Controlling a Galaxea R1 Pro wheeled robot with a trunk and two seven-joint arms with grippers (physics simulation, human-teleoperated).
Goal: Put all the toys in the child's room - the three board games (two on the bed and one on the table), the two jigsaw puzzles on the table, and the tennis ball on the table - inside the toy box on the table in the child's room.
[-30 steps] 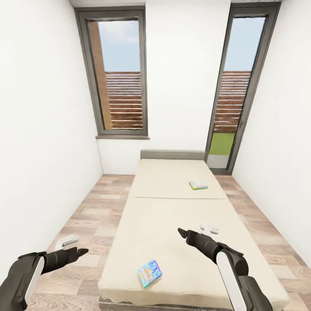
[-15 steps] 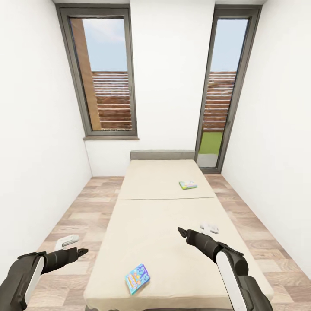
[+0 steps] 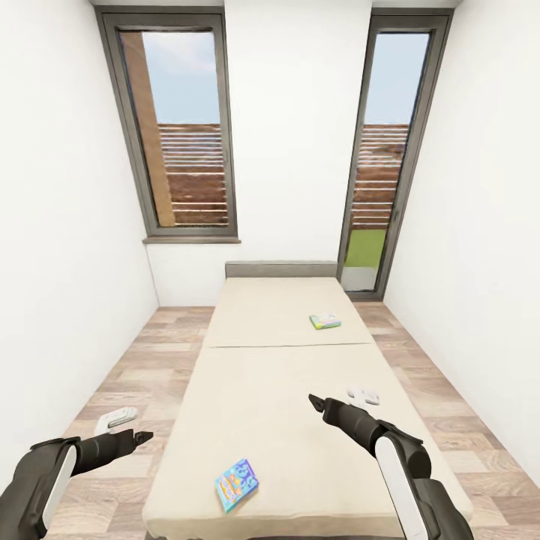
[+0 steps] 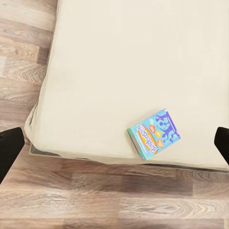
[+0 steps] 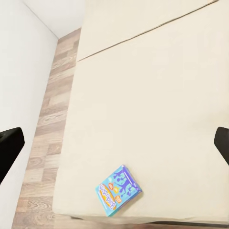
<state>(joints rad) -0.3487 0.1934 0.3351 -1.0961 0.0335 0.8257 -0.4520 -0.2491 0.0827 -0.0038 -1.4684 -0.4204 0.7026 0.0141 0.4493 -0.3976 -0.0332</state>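
My left jaws [image 3: 139, 436] and right jaws [image 3: 315, 403] both stand wide, empty. Near board game [image 3: 236, 484] lies at 6 o'clock on the bed [image 3: 300, 420]; far board game [image 3: 325, 322] at 1 o'clock, near the headboard [image 3: 281, 269].

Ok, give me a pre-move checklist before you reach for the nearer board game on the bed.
1. Near board game lying flat on the bed, by its foot edge: ok.
2. Far board game on the headboard section, apart from the first: ok.
3. Left gripper empty and open: ok.
4. Right gripper empty and open: ok.
5. Mattress around the near game free of other things: ok.
6. Toy box location: cannot tell.
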